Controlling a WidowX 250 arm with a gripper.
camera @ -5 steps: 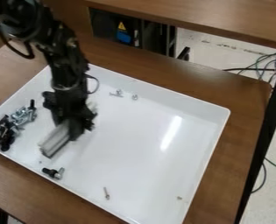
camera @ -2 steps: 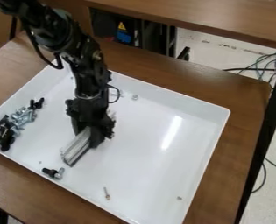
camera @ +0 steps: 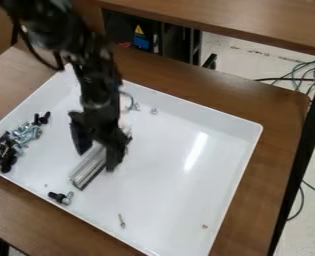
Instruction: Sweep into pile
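Brown wood-look table (camera: pixel 280 150), shallow white tray (camera: pixel 166 200) lying on it

White tray (camera: pixel 166 182); brown table (camera: pixel 280 130); black gripper (camera: pixel 97 159); silver bar (camera: pixel 88 168), dark-striped lengthwise; black and silver bolts (camera: pixel 7 152) at nine o'clock; yellow triangle (camera: pixel 139 30) at twelve o'clock

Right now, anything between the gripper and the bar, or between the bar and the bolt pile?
Nothing visible either way. Gripper is open, fingers astride the bar. From bar to pile it's bare tray; the loose bolts sit off that line, near the tray's edge.
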